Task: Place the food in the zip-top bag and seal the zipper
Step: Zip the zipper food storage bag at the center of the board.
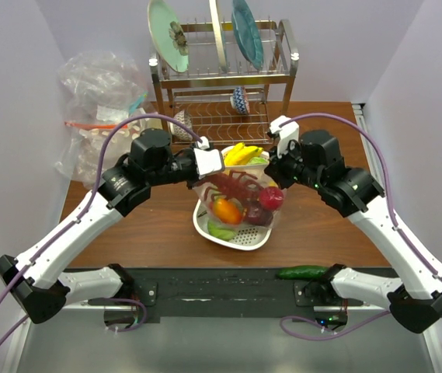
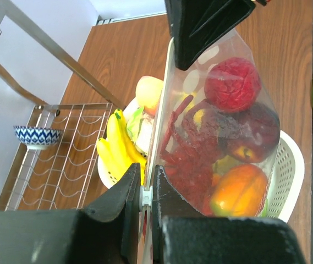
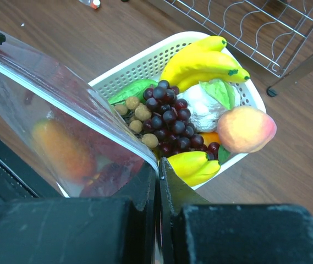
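Food (lobster (image 2: 192, 148), apple (image 2: 252, 135), pepper (image 2: 241, 190)) fills the dotted bag (image 2: 222, 60), its zipper (image 3: 68, 91) ends clenched by left hand (image 2: 145, 190) and right hand (image 3: 157, 170) above the basket (image 3: 128, 71) on the worktop (image 3: 62, 33). Only the right wrist view shows grapes (image 3: 167, 118) in it.

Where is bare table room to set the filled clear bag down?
Bare tabletop left of the white perforated tray, beside the left arm, and right of it, behind the green cucumber. Crowded: the tray and steel dish rack.
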`<state>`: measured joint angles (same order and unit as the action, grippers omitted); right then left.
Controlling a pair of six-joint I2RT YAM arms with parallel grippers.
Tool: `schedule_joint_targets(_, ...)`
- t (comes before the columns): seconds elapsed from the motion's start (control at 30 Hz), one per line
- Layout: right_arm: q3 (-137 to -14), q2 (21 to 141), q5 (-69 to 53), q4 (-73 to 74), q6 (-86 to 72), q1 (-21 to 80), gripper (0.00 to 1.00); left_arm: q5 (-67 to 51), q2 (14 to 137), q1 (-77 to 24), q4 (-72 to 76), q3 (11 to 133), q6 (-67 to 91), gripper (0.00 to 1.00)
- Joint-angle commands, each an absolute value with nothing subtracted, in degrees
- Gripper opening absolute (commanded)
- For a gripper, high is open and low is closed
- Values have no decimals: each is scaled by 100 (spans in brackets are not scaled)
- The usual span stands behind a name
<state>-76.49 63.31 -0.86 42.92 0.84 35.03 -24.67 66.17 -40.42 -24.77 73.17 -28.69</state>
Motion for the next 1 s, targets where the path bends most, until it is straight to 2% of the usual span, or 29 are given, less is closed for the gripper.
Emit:
schedule_joint_targets(0.0, -7445, 5977, 2303, 5212, 246, 2848, 0, -1205, 5968, -3569, -2927, 7286, -2418, 0)
schedule_joint_targets(0.37, -7462, 5854, 2663, 5238, 316, 2619, 0, -660, 5292, -3568, -2663, 6689, -2109, 0)
schedule_joint_targets(0.8, -7567, 5775, 2979, 5265, 360, 2549, 0, -18, 5115, -3560, -2865, 6460, -1723, 0)
schedule_joint_targets(0.97, -7611, 5757, 3041, 5256, 369, 2505, 0, 596, 5080, -3560, -2962, 6513, -1539, 0)
